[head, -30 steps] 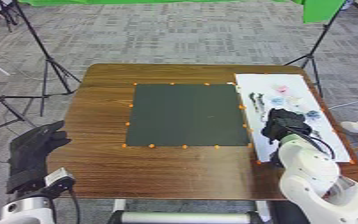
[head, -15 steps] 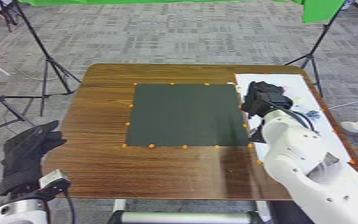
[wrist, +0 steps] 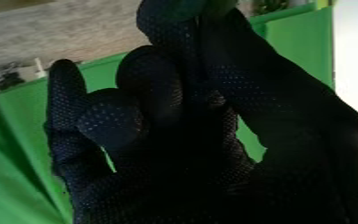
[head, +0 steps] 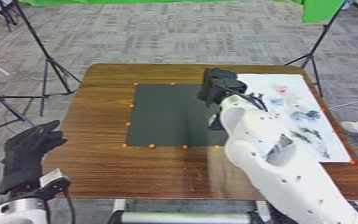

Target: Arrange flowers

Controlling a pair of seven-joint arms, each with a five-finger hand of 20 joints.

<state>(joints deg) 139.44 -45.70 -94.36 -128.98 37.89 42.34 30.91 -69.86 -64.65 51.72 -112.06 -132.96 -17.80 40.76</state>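
The right hand (head: 218,86) is above the far right corner of a dark mat (head: 167,115) on a brown table (head: 95,165); whether it grips anything, I cannot tell. Pink (head: 282,90) and blue flowers (head: 312,114) lie on a white sheet (head: 338,155) along the table's right edge, while the left hand (head: 26,152), closed, is by its left edge.
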